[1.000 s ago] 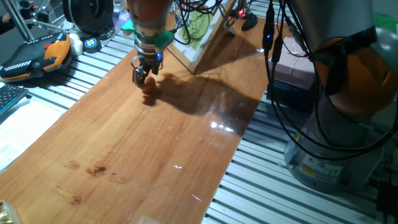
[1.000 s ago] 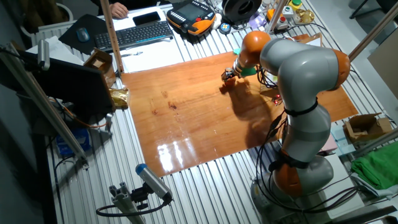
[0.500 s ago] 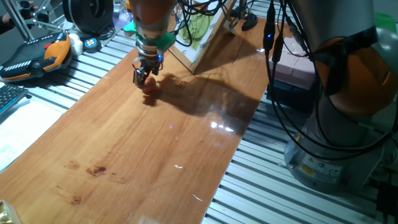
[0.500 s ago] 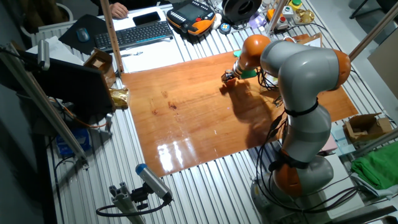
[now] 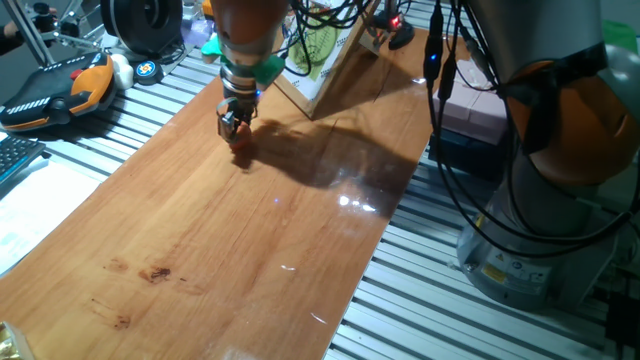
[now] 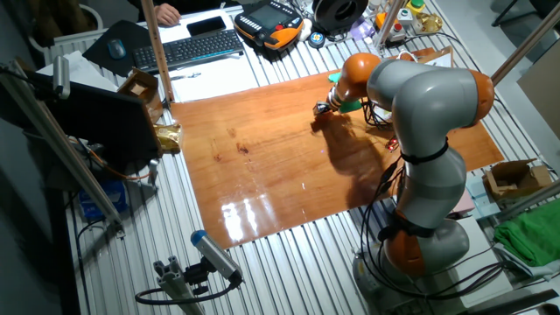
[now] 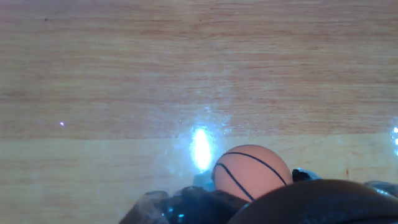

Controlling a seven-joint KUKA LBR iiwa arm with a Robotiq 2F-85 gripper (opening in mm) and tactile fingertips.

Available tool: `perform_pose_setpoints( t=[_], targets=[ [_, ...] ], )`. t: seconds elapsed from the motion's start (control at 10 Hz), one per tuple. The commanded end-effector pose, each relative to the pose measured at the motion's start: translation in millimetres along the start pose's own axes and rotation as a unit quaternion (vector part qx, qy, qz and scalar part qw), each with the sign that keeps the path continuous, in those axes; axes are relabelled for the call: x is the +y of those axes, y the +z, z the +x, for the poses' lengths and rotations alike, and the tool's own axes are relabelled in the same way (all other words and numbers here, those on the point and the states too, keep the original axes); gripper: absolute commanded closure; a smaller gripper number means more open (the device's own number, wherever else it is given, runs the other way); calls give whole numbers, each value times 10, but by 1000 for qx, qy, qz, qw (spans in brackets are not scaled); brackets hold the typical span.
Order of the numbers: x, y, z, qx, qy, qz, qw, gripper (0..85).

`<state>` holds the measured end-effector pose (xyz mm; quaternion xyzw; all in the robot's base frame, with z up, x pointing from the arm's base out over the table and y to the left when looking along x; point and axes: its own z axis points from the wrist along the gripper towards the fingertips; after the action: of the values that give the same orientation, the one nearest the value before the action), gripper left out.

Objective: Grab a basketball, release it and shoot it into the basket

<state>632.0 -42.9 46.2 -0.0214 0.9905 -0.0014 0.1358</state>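
Note:
The tiny orange basketball (image 7: 252, 173) with dark seam lines rests on the wooden board (image 5: 220, 250), low in the hand view. Dark fingers sit around it without gripping it yet. In one fixed view my gripper (image 5: 234, 126) stands upright at the far end of the board with its fingers still mostly open, and the ball (image 5: 241, 139) shows at their tips. In the other fixed view the gripper (image 6: 322, 108) is small and the ball is too small to make out. The basket's tilted wood-framed board (image 5: 335, 65) with its whitish net (image 5: 312, 42) stands just behind the gripper.
An orange-and-black device (image 5: 62, 90) lies at the far left beside a black spool (image 5: 140, 25). A keyboard (image 6: 192, 48) and a cardboard box (image 6: 140, 87) sit off the board's far side. Cables (image 5: 450, 120) hang by the arm's base (image 5: 540, 220) on the right.
The gripper has moved slightly down over the ball, and its fingers have begun to close around it. The ball has stayed in the same spot on the board.

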Motion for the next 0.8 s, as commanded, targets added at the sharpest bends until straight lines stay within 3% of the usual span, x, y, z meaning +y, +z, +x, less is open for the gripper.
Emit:
perform_pose_setpoints(
  t=[0.0,0.1,0.4,0.7],
  targets=[
    [-1,2,5,6,-11,-1,1000,800],
    [3,-10,1,9,-13,-1,1000,843],
    [25,-127,-29,22,-11,-4,1000,843],
    [64,-414,-65,33,1,4,999,843]
  ],
)
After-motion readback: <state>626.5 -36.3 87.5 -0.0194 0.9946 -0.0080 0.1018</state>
